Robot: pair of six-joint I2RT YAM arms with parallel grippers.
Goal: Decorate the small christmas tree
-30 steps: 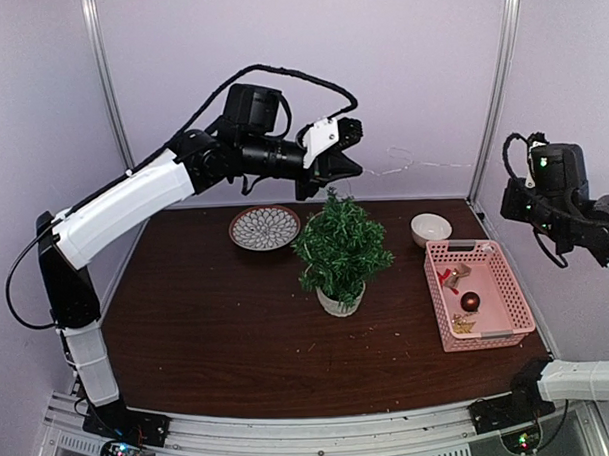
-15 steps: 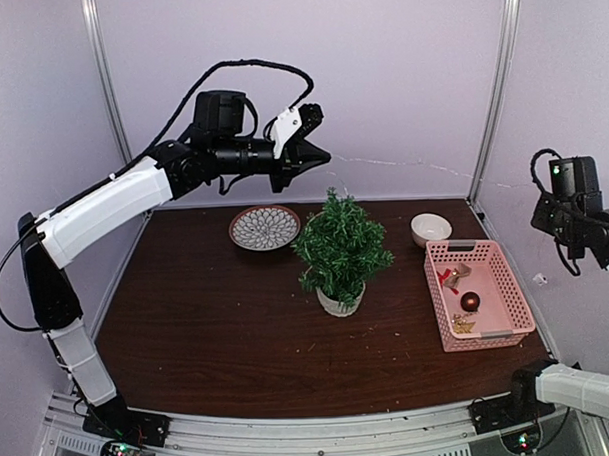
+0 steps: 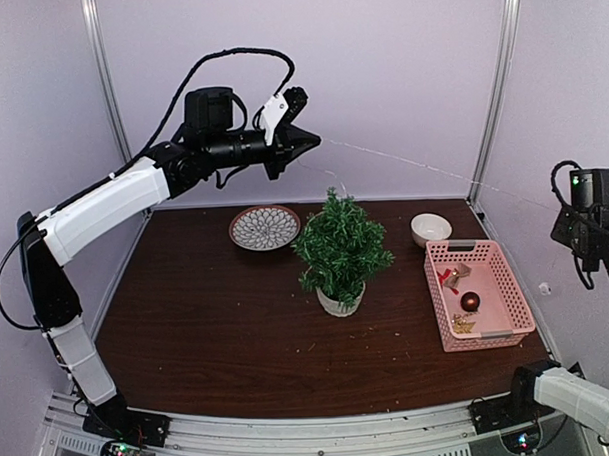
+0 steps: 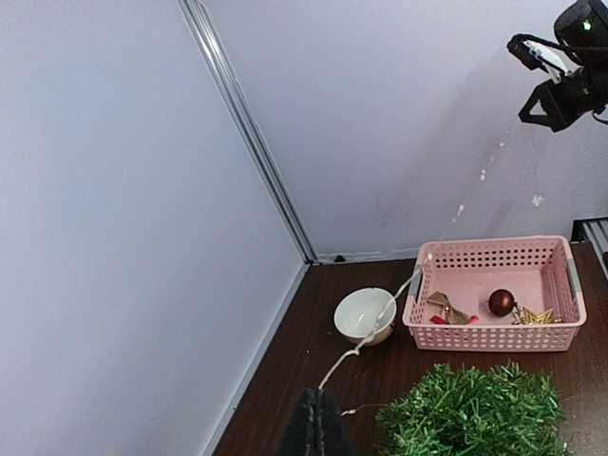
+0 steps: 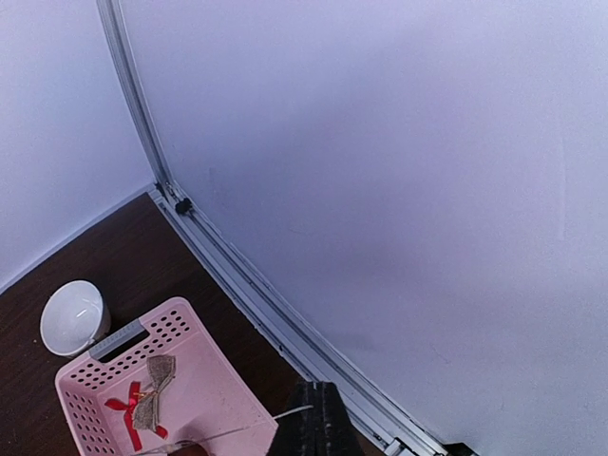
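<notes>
The small christmas tree (image 3: 340,247) stands mid-table in a white pot (image 3: 340,302); its green top shows in the left wrist view (image 4: 475,413). My left gripper (image 3: 313,140) is high above and behind the tree, shut on a thin white wire (image 3: 402,163). That wire (image 4: 375,323) runs from the left gripper (image 4: 316,404) over the bowl toward the right arm (image 3: 590,223) at the far right. The right gripper (image 5: 315,399) is shut on the same wire (image 5: 293,414).
A pink basket (image 3: 463,247) at the right holds a dark red ball (image 3: 470,301), a gold star (image 4: 537,315) and a burlap-and-red bow (image 5: 152,389). A white bowl (image 3: 431,228) sits behind it. A patterned plate (image 3: 264,227) lies behind and left of the tree.
The left gripper rose and drew back to the left, away from the treetop. The right arm swung out to the right edge. The wire between them now stretches straighter.
</notes>
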